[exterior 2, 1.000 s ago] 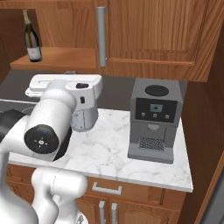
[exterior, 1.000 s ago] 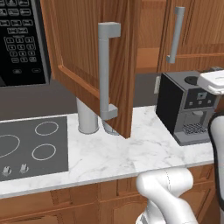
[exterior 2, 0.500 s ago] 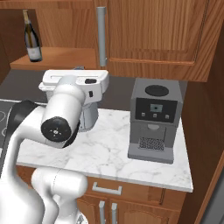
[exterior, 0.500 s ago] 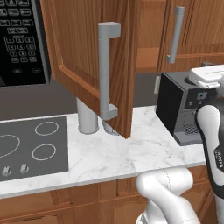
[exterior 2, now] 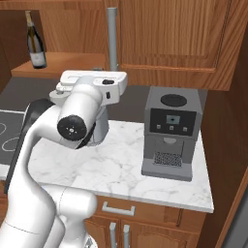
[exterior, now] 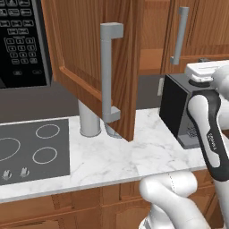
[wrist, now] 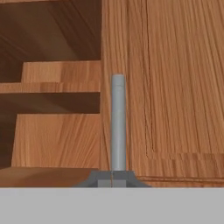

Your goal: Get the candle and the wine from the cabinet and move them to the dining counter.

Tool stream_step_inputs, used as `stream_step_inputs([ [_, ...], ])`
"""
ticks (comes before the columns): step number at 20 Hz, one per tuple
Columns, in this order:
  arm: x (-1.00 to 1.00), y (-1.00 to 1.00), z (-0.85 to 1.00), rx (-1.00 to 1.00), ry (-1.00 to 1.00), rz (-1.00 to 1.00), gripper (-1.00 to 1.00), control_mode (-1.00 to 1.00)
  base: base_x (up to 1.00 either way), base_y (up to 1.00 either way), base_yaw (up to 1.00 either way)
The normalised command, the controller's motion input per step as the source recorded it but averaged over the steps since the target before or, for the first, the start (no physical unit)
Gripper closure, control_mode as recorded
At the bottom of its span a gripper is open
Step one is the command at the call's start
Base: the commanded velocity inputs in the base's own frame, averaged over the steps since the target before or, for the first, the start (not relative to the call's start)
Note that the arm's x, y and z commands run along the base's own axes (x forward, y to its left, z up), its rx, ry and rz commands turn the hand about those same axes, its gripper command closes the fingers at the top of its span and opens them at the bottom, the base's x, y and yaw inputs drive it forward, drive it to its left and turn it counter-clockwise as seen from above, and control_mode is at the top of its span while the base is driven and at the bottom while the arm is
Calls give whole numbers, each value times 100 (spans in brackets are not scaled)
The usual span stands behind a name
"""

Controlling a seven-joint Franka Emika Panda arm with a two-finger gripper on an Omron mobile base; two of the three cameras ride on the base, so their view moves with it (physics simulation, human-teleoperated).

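gripper (wrist: 112, 180): jaws shut, empty, facing the door edge.
cabinet (exterior 2: 72, 60): door swung open, grey bar handle (wrist: 117, 124) at 12 o'clock.
wine (exterior 2: 35, 42): upright on the shelf, 10 o'clock of the arm.

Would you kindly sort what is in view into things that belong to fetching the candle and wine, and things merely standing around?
Belongs to the job:
- wine, upright on the cabinet shelf
- cabinet, door swung open
- gripper, shut

Just standing about:
- coffee machine on the marble worktop
- grey canister behind the open door
- cooktop
- microwave
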Motion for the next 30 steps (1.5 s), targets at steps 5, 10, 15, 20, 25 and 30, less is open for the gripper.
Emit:
stream_step_inputs([
  [5,39,-3,0,0,0,-3,100,-100,0,0,0],
  [10,20,0,0,0,0,0,100,-100,0,0,0],
  [15,9,0,0,0,0,0,100,-100,0,0,0],
  [20,0,0,0,0,0,0,100,-100,0,0,0],
  [25,0,0,0,0,0,0,100,-100,0,0,0],
  [30,0,0,0,0,0,0,100,-100,0,0,0],
])
